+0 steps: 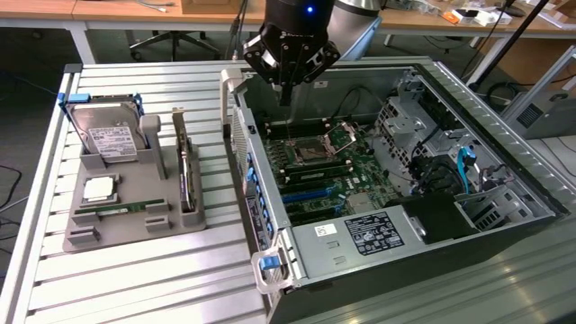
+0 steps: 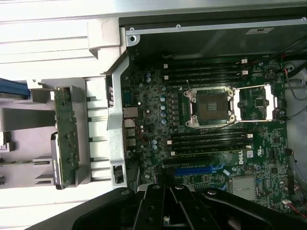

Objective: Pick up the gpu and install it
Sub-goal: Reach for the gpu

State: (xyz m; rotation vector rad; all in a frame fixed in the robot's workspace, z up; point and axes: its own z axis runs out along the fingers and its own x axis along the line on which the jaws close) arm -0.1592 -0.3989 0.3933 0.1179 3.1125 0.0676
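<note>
Wooden desks and an office chair (image 1: pixel 171 40) stand behind a pale slatted table (image 1: pixel 135 283) that carries an open computer case (image 1: pixel 493 111) and a grey parts holder (image 1: pixel 126 235).

The fingers (image 1: pixel 284 89) of the gripper (image 1: pixel 285 100) are pressed together with nothing between them. They point down and hang above the far end of the case, over the motherboard (image 1: pixel 328 169) without touching it. In the wrist view the gripper (image 2: pixel 164 191) is a dark shape with the motherboard (image 2: pixel 216 143) spread out beyond it. A blue slot (image 2: pixel 192 170) lies close to the fingertips. Farther off is the CPU socket (image 2: pixel 211 108), its latch frame swung open, with rows of black memory slots on both sides. In the exterior view the socket (image 1: pixel 315 152) sits below the gripper, the blue slot (image 1: pixel 311 196) is nearer the camera, and a labelled power supply (image 1: pixel 365 236) fills the near end of the case.

The gpu (image 1: pixel 185 175) is well apart from the gripper, outside the case on the exterior view's left. It stands on its long edge in a slot of the grey holder, silver bracket at the far end, near the case's side wall. The wrist view shows the gpu (image 2: pixel 66 134) in that holder beside the wall.

Farther to the exterior view's left, the holder also carries a hard drive (image 1: pixel 108 135) with a white label and blue frame, a CPU (image 1: pixel 99 190) lying flat, and a narrow green RAM stick (image 1: pixel 121 210).
</note>
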